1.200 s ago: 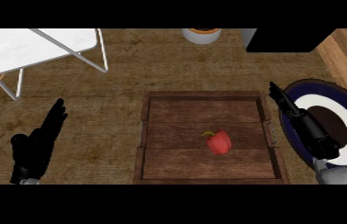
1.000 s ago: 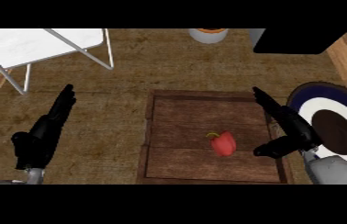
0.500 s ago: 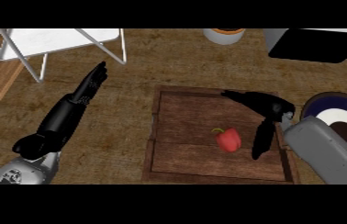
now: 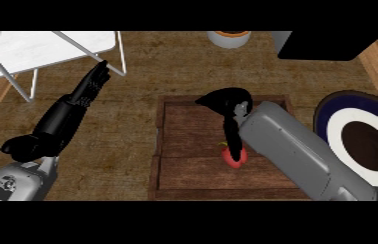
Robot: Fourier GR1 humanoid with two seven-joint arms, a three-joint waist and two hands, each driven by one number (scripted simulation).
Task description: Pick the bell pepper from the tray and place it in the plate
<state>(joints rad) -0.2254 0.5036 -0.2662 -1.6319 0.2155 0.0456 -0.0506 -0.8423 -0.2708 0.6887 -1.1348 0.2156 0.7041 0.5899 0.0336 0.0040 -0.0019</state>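
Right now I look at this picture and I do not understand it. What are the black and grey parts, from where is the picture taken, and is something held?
This is a humanoid robot at a kitchen counter, seen from its own head, looking steeply down. The grey tubes are its forearms, and the black parts are its hands. The left hand is open at the left and holds nothing. The right hand is down over a red bell pepper on a wooden tray and partly hides it. I cannot tell if it grips the pepper yet. The plate, where the pepper should go, is at the right edge.
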